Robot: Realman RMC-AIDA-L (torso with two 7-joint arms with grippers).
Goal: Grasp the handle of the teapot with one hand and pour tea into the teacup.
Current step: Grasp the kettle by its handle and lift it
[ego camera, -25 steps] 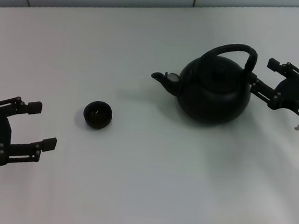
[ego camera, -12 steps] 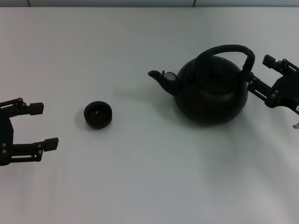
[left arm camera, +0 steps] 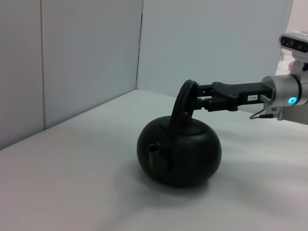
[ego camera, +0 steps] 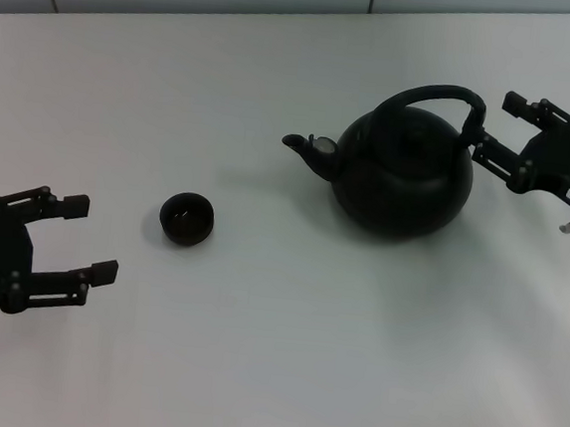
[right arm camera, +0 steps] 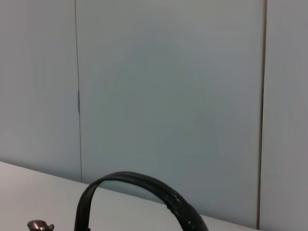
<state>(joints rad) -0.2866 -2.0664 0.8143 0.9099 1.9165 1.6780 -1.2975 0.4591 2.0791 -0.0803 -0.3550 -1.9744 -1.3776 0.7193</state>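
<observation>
Right pincer (ego camera: 484, 126) is closing on the handle (ego camera: 435, 92); lift the teapot (ego camera: 400, 174) level, spout toward the cup (ego camera: 186, 218). Left pincer (ego camera: 88, 238) idles, spread.

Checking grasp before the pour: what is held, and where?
The right claw is still closing on the teapot's handle; the left claw holds nothing.

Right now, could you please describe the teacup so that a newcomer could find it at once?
On the white table, look left of the big black teapot, the way its spout points. The teacup sits alone there, near the open left gripper: a tiny, dark, handleless bowl, much smaller than the teapot.
</observation>
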